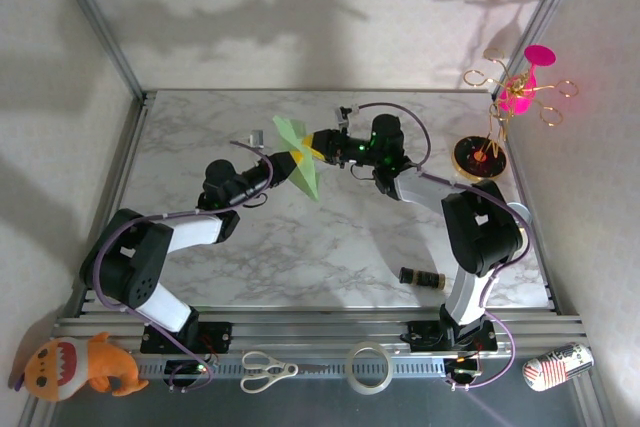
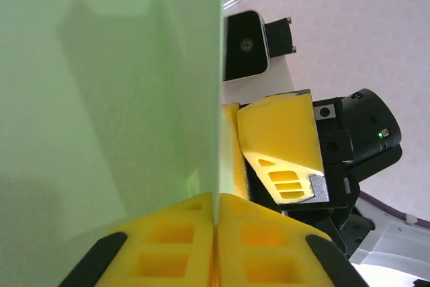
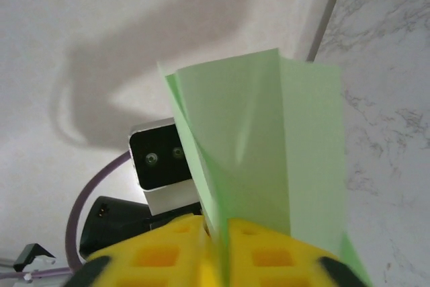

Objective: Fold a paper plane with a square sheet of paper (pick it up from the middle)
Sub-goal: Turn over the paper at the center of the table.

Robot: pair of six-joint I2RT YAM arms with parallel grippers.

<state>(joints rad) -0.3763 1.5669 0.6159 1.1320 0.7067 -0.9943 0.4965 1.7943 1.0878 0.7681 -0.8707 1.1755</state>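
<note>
Marble table (image 1: 330, 237), white walls behind it. Both arms meet above the table's rear centre. Paper (image 1: 300, 152): light green, folded and creased, held up off the table between the two grippers. Left gripper (image 2: 216, 208): yellow pads pressed together, pinching one edge of the paper. Right gripper (image 3: 216, 236): the paper runs down between its two yellow fingers, which stand close together; whether they clamp it cannot be told. The fingers of both grippers sit just beside each other at the paper.
</note>
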